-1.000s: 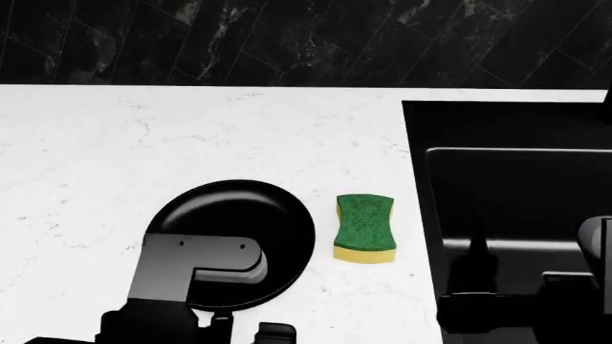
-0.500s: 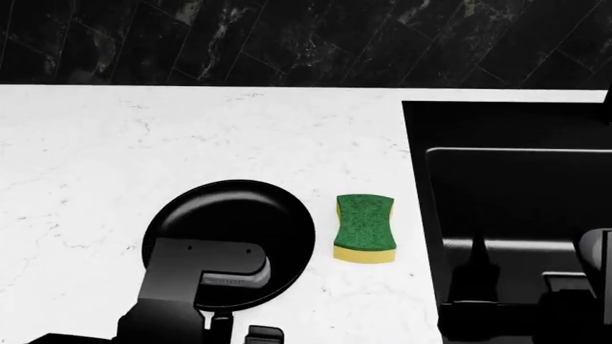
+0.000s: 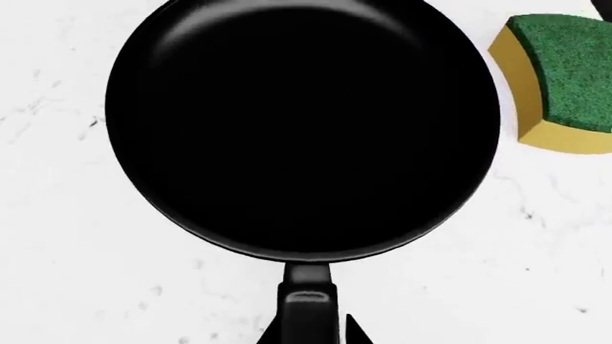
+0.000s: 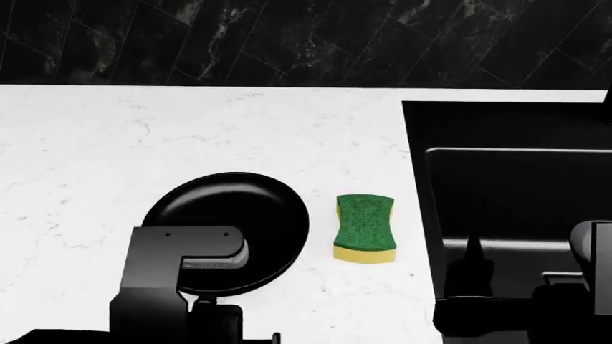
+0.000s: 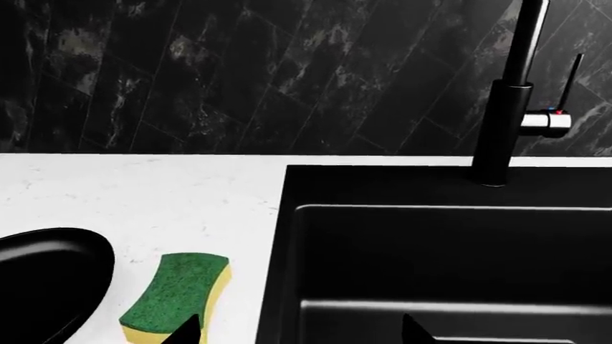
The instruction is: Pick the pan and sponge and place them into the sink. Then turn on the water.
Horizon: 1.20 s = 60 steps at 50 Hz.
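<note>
The black pan (image 3: 301, 129) lies on the white counter (image 4: 191, 129) and fills the left wrist view, its handle (image 3: 307, 301) running back between my left gripper's (image 3: 308, 335) fingertips, which are shut on it. In the head view my left arm (image 4: 177, 269) covers the pan's (image 4: 239, 208) near part. The green-and-yellow sponge (image 4: 365, 228) lies flat just right of the pan. My right gripper (image 5: 301, 333) is open and holds nothing. It hovers over the left rim of the black sink (image 5: 440, 251), with the sponge (image 5: 177, 290) beside one fingertip.
A tall black tap (image 5: 505, 107) with a side lever (image 5: 550, 122) stands behind the sink. A dark marble tile wall (image 4: 287, 43) backs the counter. The sink's left rim (image 4: 421, 215) runs close to the sponge.
My left arm has shifted left and away from the near edge. The pan has moved slightly left with it. The sponge lies where it was, and the right arm has barely moved.
</note>
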Available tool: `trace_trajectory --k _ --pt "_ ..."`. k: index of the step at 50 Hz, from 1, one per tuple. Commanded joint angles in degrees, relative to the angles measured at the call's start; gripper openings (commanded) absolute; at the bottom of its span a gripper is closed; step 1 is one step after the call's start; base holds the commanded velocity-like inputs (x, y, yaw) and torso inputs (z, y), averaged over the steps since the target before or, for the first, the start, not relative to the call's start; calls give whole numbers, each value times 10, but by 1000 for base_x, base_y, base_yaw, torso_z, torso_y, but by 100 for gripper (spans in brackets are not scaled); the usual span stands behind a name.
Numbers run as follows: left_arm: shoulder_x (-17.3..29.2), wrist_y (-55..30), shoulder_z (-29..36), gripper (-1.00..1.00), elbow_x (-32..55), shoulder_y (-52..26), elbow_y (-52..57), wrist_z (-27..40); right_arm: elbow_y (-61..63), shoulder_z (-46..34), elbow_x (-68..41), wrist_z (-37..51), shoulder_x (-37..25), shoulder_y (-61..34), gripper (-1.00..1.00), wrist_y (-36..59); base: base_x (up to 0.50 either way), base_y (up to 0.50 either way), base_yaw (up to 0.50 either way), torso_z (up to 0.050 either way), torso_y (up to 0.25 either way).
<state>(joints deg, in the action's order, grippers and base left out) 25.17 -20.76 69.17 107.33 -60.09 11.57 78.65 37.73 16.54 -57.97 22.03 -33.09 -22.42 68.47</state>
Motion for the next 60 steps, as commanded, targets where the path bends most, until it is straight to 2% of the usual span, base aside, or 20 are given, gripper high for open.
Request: trace_trajectory --k 1,2,8,13,16,17,22,23,25,27,34,38,43,50,60 --pt "21 23 -9 -100 -74 -24 13 18 -13 -10 -13 23 9 -38 100 27 0 0 0 0 0" --pt "25 11 -1 -100 -96 -38 19 17 -19 -10 -23 32 13 -48 100 39 0 0 0 0 0" --pt "48 -28 11 -100 -102 -71 31 11 -47 -44 -28 70 20 -99 100 85 0 0 0 0 0" --pt "69 -52 15 -100 -124 -104 35 0 -89 -92 -2 81 40 -154 100 85 0 0 0 0 0" --pt "79 -62 11 -100 -112 -115 31 -11 -129 -108 5 93 67 -184 100 87 0 0 0 0 0" --pt "82 -65 11 -100 -109 -117 31 -13 -145 -86 -15 98 89 -192 100 89 0 0 0 0 0" --pt "98 -92 11 -100 -72 -131 36 -27 -209 -122 -1 132 124 -265 100 118 0 0 0 0 2" --pt "101 -95 -1 -100 -15 -128 31 -55 -236 -117 -3 153 141 -285 100 138 0 0 0 0 0" --pt "105 -107 -1 -100 -13 -141 31 -56 -261 -140 12 146 150 -300 100 124 0 0 0 0 0" --pt "114 -126 -3 -100 -7 -162 31 -68 -317 -163 42 195 170 -338 100 156 0 0 0 0 5" --pt "136 -146 -16 -100 23 -188 4 -102 -414 -222 78 180 201 -397 100 127 0 0 0 0 1" --pt "144 -154 -23 -100 18 -213 -15 -108 -485 -275 100 142 210 -432 100 111 0 0 0 0 2" --pt "155 -165 -32 -100 27 -234 -25 -120 -559 -272 104 114 225 -445 100 80 0 0 0 0 0" --pt "170 -165 -33 -100 23 -231 -21 -121 -642 -308 128 79 230 -472 100 54 0 0 0 0 1" --pt "169 -165 -33 -100 14 -232 -27 -128 -698 -326 139 55 243 -464 100 24 0 0 0 2 2"
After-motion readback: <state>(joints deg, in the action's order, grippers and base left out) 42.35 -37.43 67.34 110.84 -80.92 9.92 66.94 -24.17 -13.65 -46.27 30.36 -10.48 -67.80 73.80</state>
